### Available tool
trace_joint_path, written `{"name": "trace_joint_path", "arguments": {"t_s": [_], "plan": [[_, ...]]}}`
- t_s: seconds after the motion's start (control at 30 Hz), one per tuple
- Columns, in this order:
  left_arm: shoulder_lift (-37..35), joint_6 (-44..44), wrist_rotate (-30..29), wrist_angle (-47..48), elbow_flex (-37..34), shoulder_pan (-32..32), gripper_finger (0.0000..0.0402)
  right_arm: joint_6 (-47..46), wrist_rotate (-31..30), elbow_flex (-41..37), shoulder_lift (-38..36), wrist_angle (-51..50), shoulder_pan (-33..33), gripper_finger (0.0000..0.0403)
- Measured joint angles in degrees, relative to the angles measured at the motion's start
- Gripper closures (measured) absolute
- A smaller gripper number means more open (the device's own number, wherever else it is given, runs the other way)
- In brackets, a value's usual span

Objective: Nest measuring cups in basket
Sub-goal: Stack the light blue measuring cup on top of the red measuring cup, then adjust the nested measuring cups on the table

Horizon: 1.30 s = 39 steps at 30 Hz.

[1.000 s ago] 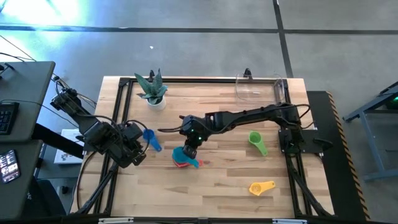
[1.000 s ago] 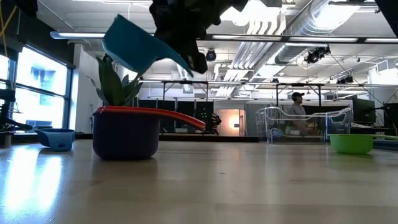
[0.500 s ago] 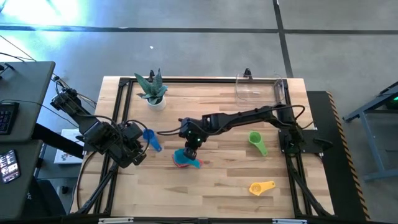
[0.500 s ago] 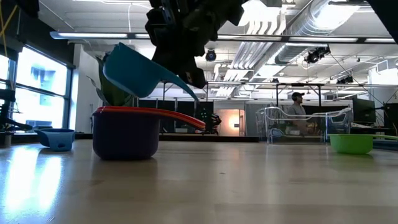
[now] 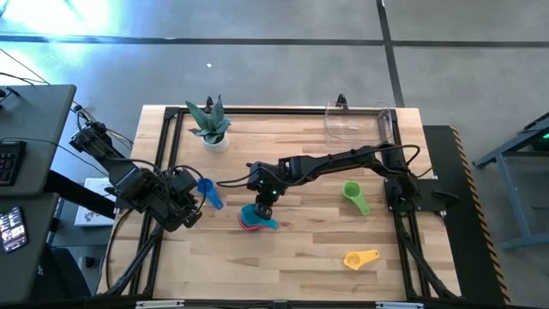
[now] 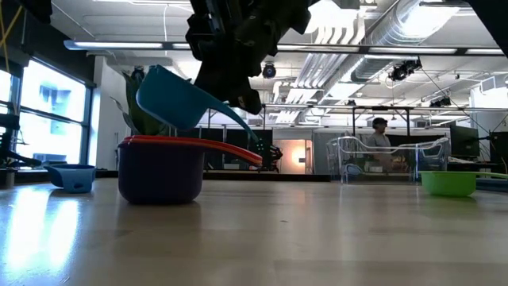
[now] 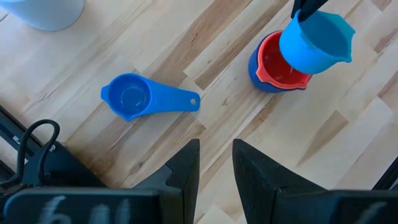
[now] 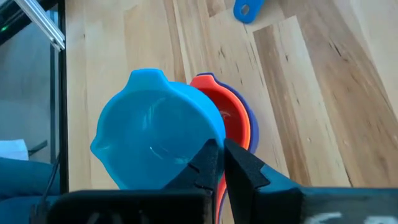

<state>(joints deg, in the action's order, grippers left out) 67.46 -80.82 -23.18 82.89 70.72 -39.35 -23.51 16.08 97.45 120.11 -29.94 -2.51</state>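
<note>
From the high view I have the right pincer [image 5: 264,202] reached out to mid-bench, clenched on the handle of the teal cup [image 5: 262,215], which sits over the stacked cups; the left pincer [image 5: 190,204] waits at the left edge of the bench [image 5: 300,257] beside the blue cup [image 5: 207,192]. The basket [image 5: 358,122] stands well apart at the far right corner, with no cup in it. The low view shows the teal cup tilted and just above the red cup [image 6: 190,143], which is nested in the purple cup [image 6: 159,171]; I judge it needs levelling and centring over the red rim before I let go, or it will catch and tip. In the left wrist view that arm's fingers [image 7: 186,174] stand apart with nothing between them, the blue cup lying ahead. The right wrist view confirms the teal bowl offset to one side of the red one. My count: six cups in all, one each of teal, red, purple, blue, green [image 5: 354,196] and yellow [image 5: 360,257]; one basket; one potted plant [image 5: 210,124].
</note>
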Motion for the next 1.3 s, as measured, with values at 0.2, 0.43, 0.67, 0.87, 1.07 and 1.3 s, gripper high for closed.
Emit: {"name": "trace_joint_path", "arguments": {"t_s": [0.2, 0.43, 0.67, 0.87, 1.07, 1.3], "plan": [[0.0, 0.0, 0.0, 0.0, 0.0, 0.0, 0.0316, 4.7, -2.5, 0.0, 0.0, 0.2, -0.3, 0.0392], [0.0, 0.0, 0.0, 0.0, 0.0, 0.0, 0.0316, 6.0, -2.3, 0.0, 0.0, 1.0, -1.0, 0.0391], [0.0, 0.0, 0.0, 0.0, 0.0, 0.0, 0.0316, 7.5, -3.7, 0.0, 0.0, 0.6, -1.3, 0.0391], [0.0, 0.0, 0.0, 0.0, 0.0, 0.0, 0.0316, 7.8, -3.9, 0.0, 0.0, 0.9, -1.5, 0.0388], [0.0, 0.0, 0.0, 0.0, 0.0, 0.0, 0.0316, 8.4, -5.2, 0.0, 0.0, 1.4, -2.0, 0.0348], [0.0, 0.6, 0.0, 0.0, 0.0, 0.0, 0.0316, 6.9, -5.5, 0.0, -0.1, 1.3, -1.8, 0.0317]]}}
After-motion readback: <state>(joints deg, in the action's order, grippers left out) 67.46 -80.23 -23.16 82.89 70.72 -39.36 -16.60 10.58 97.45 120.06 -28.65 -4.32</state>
